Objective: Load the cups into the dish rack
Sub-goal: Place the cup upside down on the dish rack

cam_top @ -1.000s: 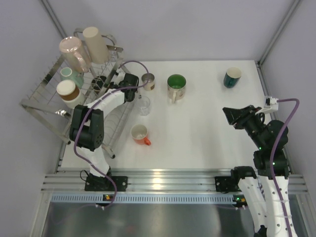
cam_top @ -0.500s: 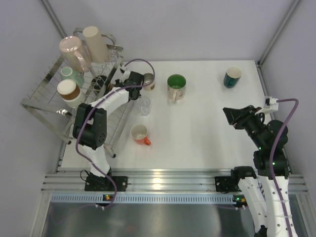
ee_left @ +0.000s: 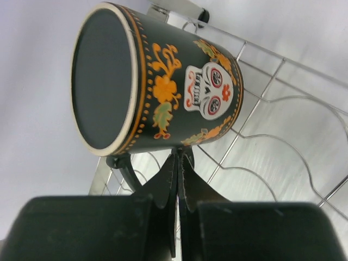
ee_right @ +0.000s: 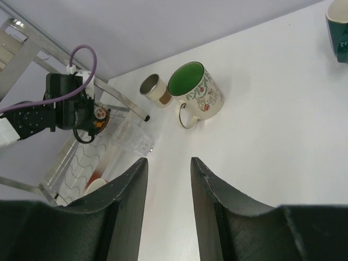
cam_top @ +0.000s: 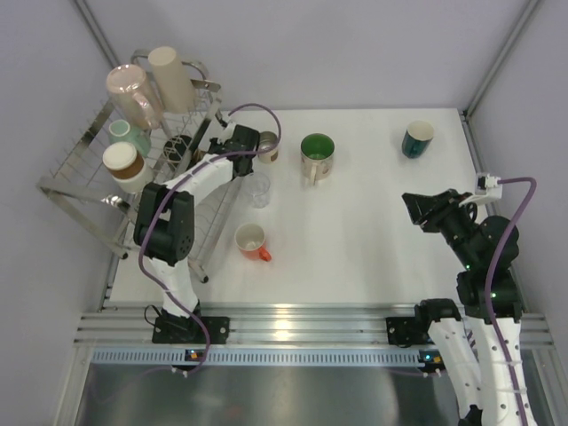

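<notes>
The left gripper is pinched nearly together at the handle of the black skull mug (tipped on its side), which lies on the wavy wires of the dish rack. The right gripper hangs parted and empty above the table.

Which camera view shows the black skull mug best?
Left wrist: the skull mug fills the frame, pattern sharp, jaws closed at its handle. Right wrist shows it tiny and distant; top external hides it under the left arm.
</notes>
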You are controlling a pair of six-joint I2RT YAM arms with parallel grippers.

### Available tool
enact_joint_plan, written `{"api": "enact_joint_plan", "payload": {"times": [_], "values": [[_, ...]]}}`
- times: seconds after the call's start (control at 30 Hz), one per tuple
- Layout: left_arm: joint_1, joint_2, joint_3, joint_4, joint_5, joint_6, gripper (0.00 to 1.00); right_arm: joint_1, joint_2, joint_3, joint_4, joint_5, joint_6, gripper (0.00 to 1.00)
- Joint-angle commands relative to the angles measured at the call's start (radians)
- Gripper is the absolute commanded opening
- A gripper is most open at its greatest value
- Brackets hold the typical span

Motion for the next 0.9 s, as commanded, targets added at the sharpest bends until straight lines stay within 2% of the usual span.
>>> {"api": "enact_joint_plan", "payload": {"times": [0.0,0.37,0.87], "values": [[0.010,-0.029,-0.047,0.051,0.003,0.089,0.00,0.017,-0.009,0.023,0.035,0.011,-0.006,0.38],[-0.043,0.009,-0.077,0.051,-0.041,0.120,0.00,0.023,-0.029,0.037,0.006,0.023,-0.020,0.38],[-0.073,0.072,-0.003,0.052,-0.106,0.191,0.00,0.036,-0.047,0.042,-0.009,0.043,-0.046,0.38]]}}
